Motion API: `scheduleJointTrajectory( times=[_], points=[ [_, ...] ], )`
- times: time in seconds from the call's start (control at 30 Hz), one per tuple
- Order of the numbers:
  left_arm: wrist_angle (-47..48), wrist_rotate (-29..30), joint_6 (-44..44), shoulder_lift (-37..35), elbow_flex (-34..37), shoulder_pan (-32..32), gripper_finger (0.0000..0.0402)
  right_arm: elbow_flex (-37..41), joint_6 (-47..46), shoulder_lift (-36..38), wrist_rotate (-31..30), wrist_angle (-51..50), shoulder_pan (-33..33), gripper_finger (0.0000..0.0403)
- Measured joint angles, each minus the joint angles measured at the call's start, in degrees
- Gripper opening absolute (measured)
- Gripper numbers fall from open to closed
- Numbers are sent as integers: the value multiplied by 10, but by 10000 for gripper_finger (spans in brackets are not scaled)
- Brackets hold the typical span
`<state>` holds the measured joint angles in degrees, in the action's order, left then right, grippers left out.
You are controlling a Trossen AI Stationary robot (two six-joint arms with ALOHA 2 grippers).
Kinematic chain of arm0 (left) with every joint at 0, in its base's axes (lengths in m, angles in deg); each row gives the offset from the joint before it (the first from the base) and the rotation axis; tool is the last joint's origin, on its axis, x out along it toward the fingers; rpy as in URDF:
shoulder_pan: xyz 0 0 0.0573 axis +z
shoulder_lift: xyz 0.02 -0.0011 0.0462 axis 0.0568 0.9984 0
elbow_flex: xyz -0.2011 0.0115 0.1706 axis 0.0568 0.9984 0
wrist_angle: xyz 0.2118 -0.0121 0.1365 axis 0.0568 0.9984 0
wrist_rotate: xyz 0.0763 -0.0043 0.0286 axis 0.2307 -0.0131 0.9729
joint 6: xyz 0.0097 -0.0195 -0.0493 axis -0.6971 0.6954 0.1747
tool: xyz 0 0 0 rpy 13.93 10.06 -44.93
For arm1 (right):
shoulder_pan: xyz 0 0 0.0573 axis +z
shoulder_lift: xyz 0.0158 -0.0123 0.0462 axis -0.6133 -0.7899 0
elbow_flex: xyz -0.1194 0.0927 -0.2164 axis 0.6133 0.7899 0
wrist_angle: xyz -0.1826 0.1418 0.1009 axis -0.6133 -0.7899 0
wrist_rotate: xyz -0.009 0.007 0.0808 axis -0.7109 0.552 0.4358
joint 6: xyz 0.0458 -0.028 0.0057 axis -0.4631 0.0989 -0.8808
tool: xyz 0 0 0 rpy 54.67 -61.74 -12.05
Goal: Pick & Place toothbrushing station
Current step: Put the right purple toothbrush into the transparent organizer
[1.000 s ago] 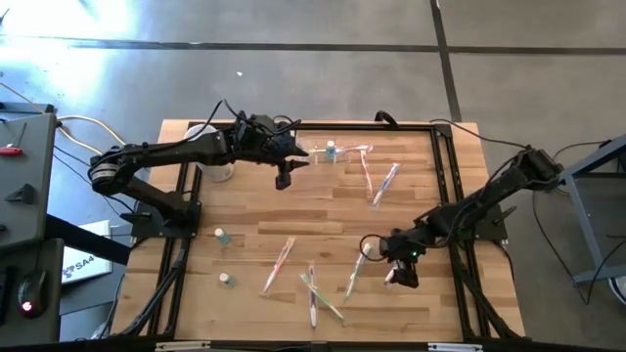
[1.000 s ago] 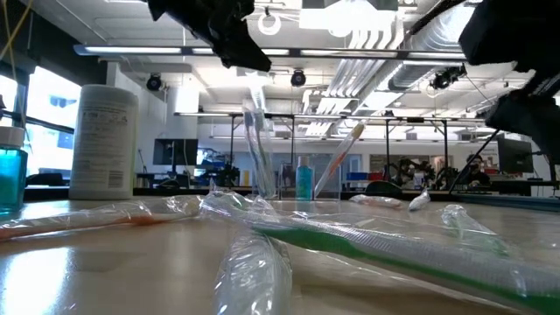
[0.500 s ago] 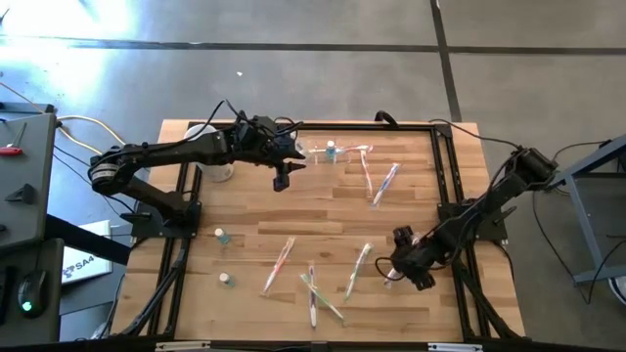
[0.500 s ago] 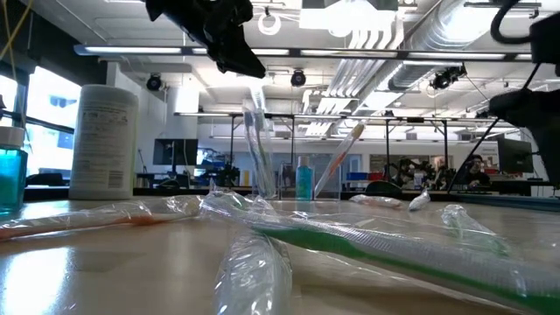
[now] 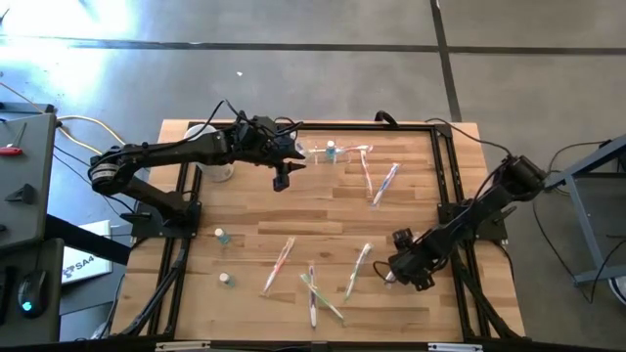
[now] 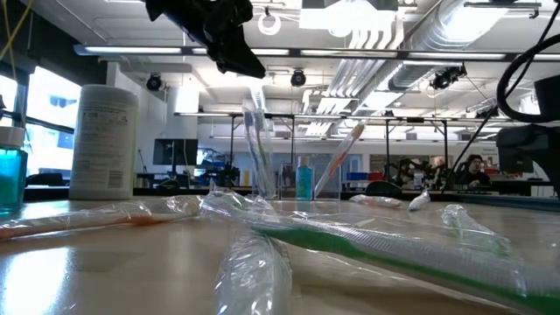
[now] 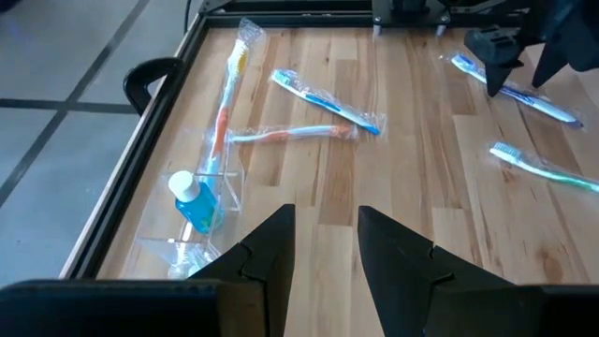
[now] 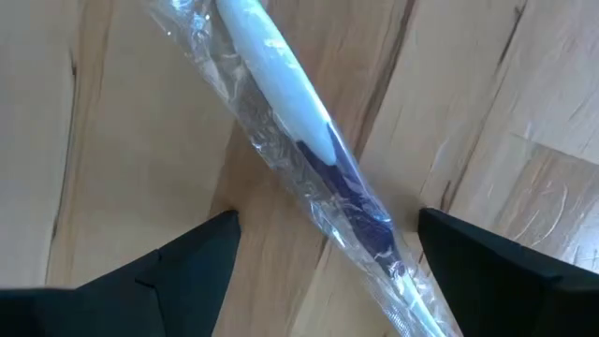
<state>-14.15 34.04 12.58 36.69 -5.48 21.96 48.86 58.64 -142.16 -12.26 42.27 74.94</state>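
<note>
So the big change is on the right side. The right arm has pulled back toward its own edge of the table [image 5: 245, 200] and dropped lower over the last second, and now its claw [image 5: 403, 272] hangs spread wide over a wrapped toothbrush [image 8: 309, 140] — nothing pinched yet, the fingers sit apart on either side of it in the wrist view. My read is it's lining up a grab on that brush, not on the station itself.

The left arm hasn't budged in that time. It reaches across the far side of the table, its claw [image 5: 282, 176] angled more sideways than down, fingers partly closed with only a narrow gap and nothing in it.

The toothbrushing station [image 7: 201, 220] — the little clear holder with a blue bottle [image 7: 194, 201] in it — sits on the far edge of the table, just beside the left claw, untouched.
</note>
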Motion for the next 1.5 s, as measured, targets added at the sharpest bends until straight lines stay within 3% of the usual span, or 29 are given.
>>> scheduleJointTrajectory(
  times=[0.43,0.93,1.33,1.5],
  points=[
    [0,0,1,0,0,0,118,-2,-11,-23,-17,1,-4,310],
    [9,0,0,0,0,0,118,-1,-7,-23,-21,18,2,201],
    [33,-18,3,0,0,0,118,0,-111,-23,-49,31,2,29],
    [30,-51,19,0,0,0,118,0,-125,-23,-77,26,2,31]
  ],
)
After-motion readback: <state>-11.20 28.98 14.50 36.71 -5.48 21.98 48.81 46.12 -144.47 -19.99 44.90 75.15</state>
